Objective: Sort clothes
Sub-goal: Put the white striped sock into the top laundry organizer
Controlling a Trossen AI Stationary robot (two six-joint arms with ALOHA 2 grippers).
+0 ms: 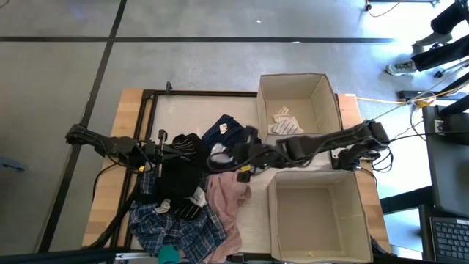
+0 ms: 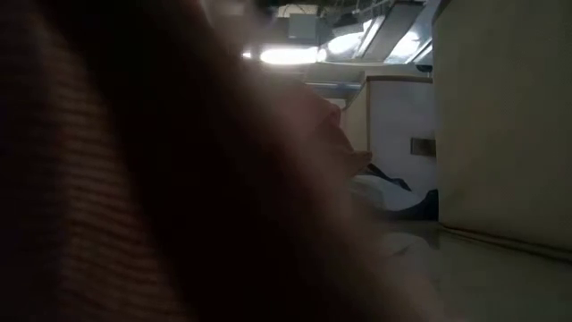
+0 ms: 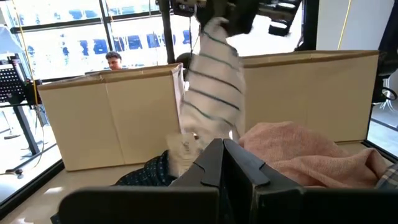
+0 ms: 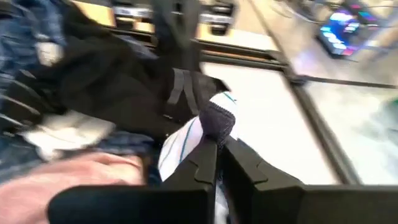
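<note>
Above the clothes pile, right hand [image 4: 219, 144] clamped on striped white garment [image 3: 214, 93], left hand [image 3: 225, 149] closed, empty.

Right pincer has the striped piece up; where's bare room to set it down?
The near box looks empty; the far box holds one cream-white piece, floor bare beside it. The table's left half is crowded with clothes.

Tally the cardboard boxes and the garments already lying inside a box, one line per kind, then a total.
Cardboard boxes: 2, far box and near box
Garments inside a box: 1, cream-white piece in the far box
Total: 3
</note>
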